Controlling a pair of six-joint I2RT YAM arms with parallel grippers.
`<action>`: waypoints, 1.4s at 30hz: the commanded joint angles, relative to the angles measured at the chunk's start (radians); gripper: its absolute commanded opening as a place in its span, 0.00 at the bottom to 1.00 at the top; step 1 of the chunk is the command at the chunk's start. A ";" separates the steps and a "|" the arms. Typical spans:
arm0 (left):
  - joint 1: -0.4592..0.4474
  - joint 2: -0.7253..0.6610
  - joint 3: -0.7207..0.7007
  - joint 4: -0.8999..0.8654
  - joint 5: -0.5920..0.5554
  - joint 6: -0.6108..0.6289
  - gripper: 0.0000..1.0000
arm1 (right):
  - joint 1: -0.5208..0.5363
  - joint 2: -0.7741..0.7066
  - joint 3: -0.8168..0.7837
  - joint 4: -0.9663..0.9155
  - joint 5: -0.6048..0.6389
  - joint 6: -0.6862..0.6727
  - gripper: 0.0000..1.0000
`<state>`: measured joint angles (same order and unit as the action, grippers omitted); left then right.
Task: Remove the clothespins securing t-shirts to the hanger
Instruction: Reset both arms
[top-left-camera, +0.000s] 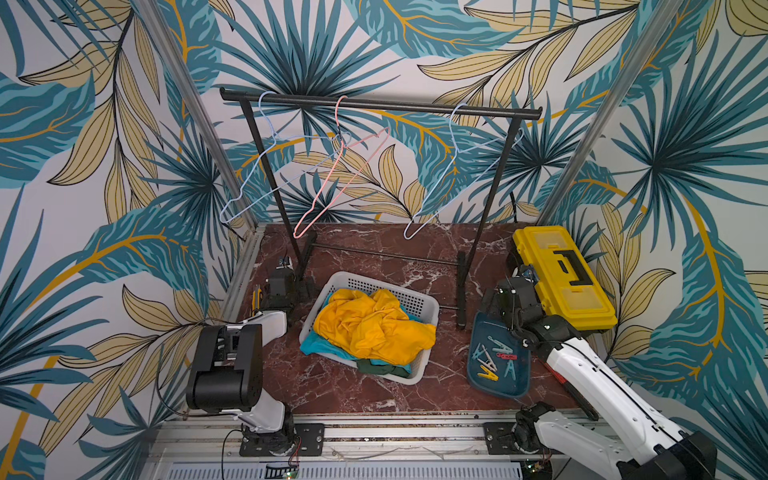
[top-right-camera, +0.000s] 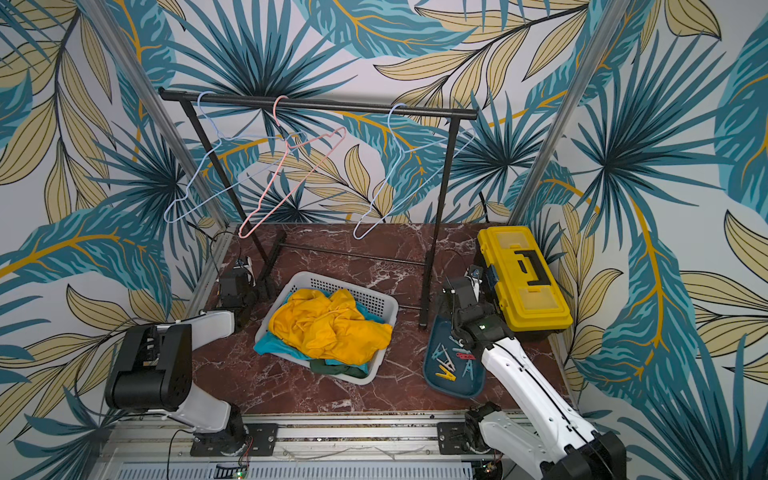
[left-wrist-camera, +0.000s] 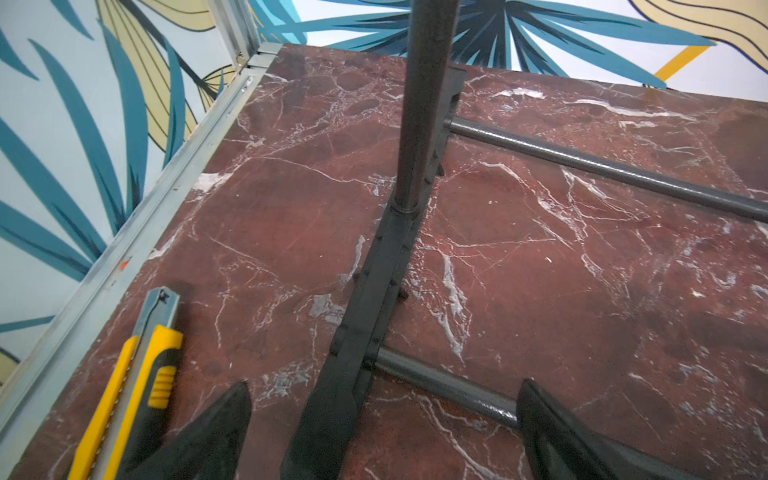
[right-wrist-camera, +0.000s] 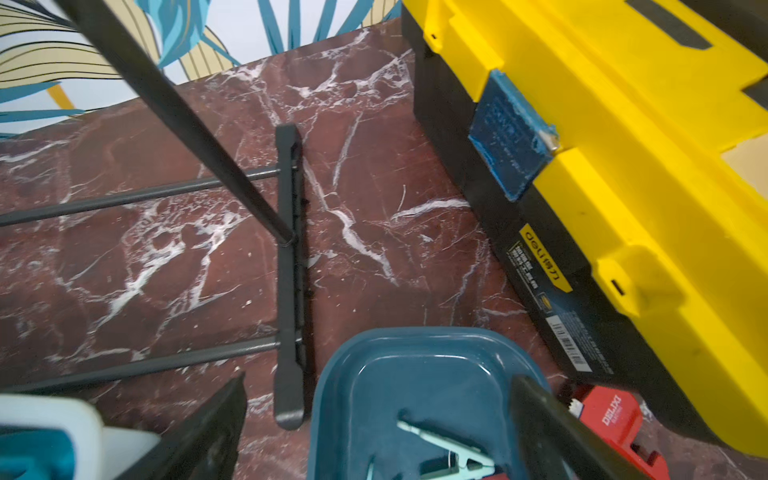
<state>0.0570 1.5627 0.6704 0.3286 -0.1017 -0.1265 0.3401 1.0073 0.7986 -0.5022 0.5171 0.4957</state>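
Note:
Several clothespins (top-left-camera: 494, 359) in teal, yellow and red lie loose in a dark blue tray (top-left-camera: 498, 392) at the right front. One pale teal clothespin (right-wrist-camera: 449, 453) shows in the right wrist view. The t-shirts sit heaped in a white basket (top-left-camera: 374, 286): the yellow one (top-left-camera: 374, 328) on top, a turquoise one (top-left-camera: 309, 347) and a dark green one (top-left-camera: 376, 368) beneath. The hangers on the black rack bar (top-left-camera: 374, 106) are bare. My right gripper (right-wrist-camera: 379, 382) is open above the tray's far end. My left gripper (left-wrist-camera: 384, 395) is open, low over the rack's left foot (left-wrist-camera: 374, 291).
A yellow toolbox (top-left-camera: 561, 274) stands at the back right beside the right arm, with a red tool (right-wrist-camera: 615, 419) in front of it. A yellow utility knife (left-wrist-camera: 137, 374) lies near the table's left edge. The rack's floor rods (left-wrist-camera: 602, 170) cross the marble table behind the basket.

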 joint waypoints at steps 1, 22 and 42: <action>0.012 -0.016 -0.009 0.073 0.071 0.040 1.00 | -0.006 -0.004 -0.068 0.152 0.123 -0.022 1.00; -0.009 -0.012 -0.335 0.687 -0.033 0.044 1.00 | -0.083 0.122 -0.291 0.792 0.391 -0.216 0.99; -0.020 -0.004 -0.290 0.616 0.102 0.110 1.00 | -0.252 0.435 -0.367 1.262 0.013 -0.464 0.99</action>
<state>0.0452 1.5536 0.3626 0.9569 -0.0521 -0.0376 0.0849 1.4002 0.4099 0.8234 0.7616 0.0650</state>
